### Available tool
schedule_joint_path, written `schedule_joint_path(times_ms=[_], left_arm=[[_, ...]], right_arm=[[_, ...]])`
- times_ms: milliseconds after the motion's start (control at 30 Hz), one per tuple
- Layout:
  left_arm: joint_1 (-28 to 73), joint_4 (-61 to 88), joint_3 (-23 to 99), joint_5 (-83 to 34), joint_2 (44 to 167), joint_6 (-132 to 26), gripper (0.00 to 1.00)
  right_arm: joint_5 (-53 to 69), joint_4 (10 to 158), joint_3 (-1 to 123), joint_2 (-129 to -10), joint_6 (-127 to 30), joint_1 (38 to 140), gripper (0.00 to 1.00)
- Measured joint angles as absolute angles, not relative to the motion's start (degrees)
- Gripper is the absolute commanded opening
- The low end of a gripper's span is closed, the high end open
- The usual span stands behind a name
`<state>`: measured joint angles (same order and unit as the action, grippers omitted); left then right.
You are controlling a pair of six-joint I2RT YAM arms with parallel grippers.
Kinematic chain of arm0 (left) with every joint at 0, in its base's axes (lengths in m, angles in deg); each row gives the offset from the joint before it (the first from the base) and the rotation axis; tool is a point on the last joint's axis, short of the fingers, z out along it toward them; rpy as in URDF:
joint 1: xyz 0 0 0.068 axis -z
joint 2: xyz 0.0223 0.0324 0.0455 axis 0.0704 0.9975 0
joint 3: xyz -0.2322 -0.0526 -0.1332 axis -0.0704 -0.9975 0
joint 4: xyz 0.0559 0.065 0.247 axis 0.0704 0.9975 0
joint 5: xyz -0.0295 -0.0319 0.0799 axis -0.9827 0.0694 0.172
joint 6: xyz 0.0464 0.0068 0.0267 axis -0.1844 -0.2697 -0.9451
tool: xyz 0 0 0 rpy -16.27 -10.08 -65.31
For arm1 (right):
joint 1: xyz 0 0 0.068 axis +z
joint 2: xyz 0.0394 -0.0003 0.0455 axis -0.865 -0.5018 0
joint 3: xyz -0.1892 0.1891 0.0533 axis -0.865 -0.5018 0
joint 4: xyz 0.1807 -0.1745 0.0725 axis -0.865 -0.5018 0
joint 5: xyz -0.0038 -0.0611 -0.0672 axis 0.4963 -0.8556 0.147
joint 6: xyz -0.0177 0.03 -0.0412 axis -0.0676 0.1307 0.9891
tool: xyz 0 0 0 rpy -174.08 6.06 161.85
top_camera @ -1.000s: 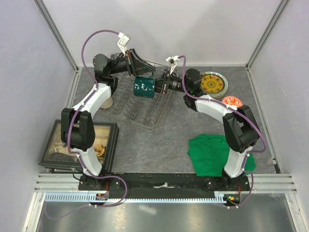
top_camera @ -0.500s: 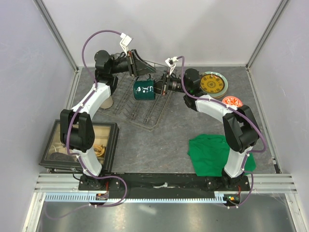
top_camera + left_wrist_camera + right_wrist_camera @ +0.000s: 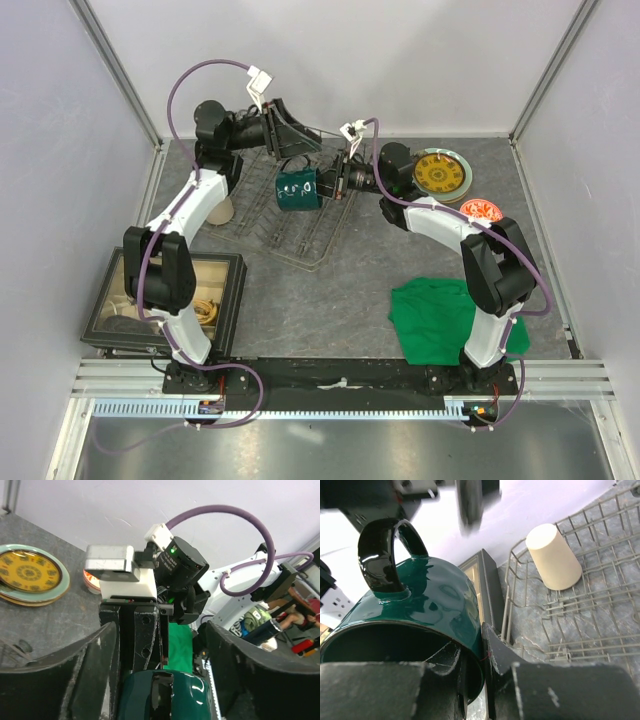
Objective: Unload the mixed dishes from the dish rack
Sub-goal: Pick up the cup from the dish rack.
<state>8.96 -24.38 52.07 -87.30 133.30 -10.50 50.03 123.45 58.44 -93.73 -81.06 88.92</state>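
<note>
Top external, mug: we see it lifted on its side above the rack.
Right gripper: clamped on the mug's rim.
Left gripper: jaws wide apart, flanking the mug.
Cup: in the rack, at its left end.

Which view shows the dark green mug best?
Right wrist: the dark green mug fills it, rim pinched by the right end effector, handle clear. Top external shows it small over the dish rack; left wrist shows only part.

A dark green mug (handle near black), yellow-patterned plate, red-and-white bowl, beige cup, green cloth.
</note>
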Motion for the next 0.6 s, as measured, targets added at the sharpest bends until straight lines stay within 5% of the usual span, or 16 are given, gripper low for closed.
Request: schedule_joint_path(times_ms=[33, 133, 600], left_arm=[[8.8, -23.7, 52.5, -87.3, 133.3, -10.8, 0.96], [8.1, -21.1, 54.6, -87.2, 133.3, -12.5, 0.99], [3.2, 8.6, 63.7, -82.4, 133.3, -37.1, 0.99]], right_arm=[[50.0, 123.1, 58.3, -93.7, -80.7, 88.9, 0.00], [50.0, 121.4, 58.2, -93.7, -79.2, 88.9, 0.00], [43.4, 97.6, 58.9, -88.4, -62.5, 84.2, 0.00]])
